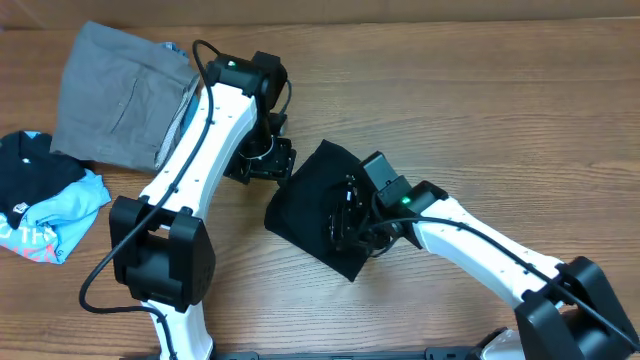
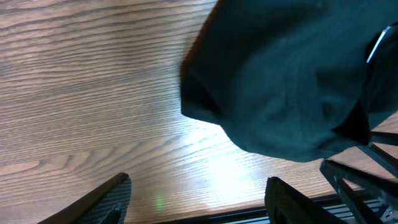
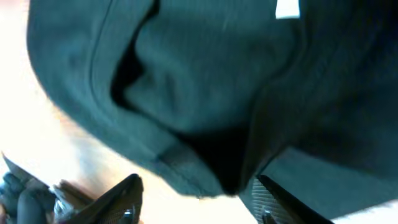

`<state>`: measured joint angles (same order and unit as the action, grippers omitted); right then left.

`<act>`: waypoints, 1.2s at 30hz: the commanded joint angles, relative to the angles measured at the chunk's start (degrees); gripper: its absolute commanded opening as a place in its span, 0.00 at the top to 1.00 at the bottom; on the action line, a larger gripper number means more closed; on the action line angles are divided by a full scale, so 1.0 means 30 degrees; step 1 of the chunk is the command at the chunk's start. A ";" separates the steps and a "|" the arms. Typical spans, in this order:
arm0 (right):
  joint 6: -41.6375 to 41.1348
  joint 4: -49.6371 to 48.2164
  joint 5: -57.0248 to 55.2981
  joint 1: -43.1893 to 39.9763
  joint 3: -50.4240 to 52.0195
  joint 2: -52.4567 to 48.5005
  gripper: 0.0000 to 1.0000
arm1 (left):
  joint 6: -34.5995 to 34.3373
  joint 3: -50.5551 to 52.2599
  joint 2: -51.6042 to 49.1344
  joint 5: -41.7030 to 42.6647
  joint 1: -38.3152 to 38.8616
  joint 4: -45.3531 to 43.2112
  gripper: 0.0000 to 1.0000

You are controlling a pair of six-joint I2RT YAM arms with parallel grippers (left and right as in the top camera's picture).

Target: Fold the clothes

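The clothes are a black T-shirt (image 1: 310, 200) lying crumpled in the middle of the table. In the left wrist view the T-shirt (image 2: 292, 81) fills the upper right. My left gripper (image 2: 199, 196) is open over bare wood just short of the shirt's left edge, with nothing between its fingers (image 2: 115, 196). My right gripper (image 1: 350, 215) hovers over the shirt's right part. In its wrist view the jaws stand apart around a hanging fold of the T-shirt (image 3: 205, 93), and the right finger (image 3: 280, 202) is close against the cloth. A small white neck tag (image 3: 287, 9) shows at the top.
Grey folded trousers (image 1: 120, 95) lie at the back left. A black and light-blue printed garment (image 1: 45, 205) sits at the left edge. The table's front edge (image 2: 249, 214) runs well away from the left fingers.
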<state>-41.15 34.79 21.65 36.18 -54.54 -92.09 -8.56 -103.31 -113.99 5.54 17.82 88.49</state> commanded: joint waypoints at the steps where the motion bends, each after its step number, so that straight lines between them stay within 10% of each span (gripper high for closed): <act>1: -0.1654 -0.0605 -0.0568 0.0066 0.0087 -0.0459 0.50 | 0.0437 0.0117 0.0561 0.0313 -0.0117 -0.0095 0.29; 4: -0.1246 -0.0714 -0.0408 0.0058 0.0087 -0.0568 0.96 | 0.0444 0.0117 0.0561 0.0299 -0.0117 -0.0117 0.29; 14: 0.3417 0.8808 -0.2754 -0.1953 -0.1668 0.0648 0.96 | 0.0882 0.0117 0.0561 0.0284 -0.0117 -0.0168 0.28; 16: 0.3912 0.9850 -0.2929 -0.2055 -0.1668 0.0699 0.62 | 0.0874 0.0117 0.0561 0.0291 -0.0117 -0.0248 0.26; 18: 0.4007 1.0630 -0.4116 -0.2178 -0.1668 0.0699 0.50 | 0.0867 0.0117 0.0561 0.0299 -0.0117 -0.0306 0.24; 36: 0.3140 0.1027 -0.2616 -0.5238 -0.1785 -0.0736 0.44 | 0.1020 0.1698 0.0561 0.3548 0.0066 -0.2098 0.22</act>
<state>-30.72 39.86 10.13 20.08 -58.98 -90.83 -6.83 -100.60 -113.99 13.17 17.63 82.91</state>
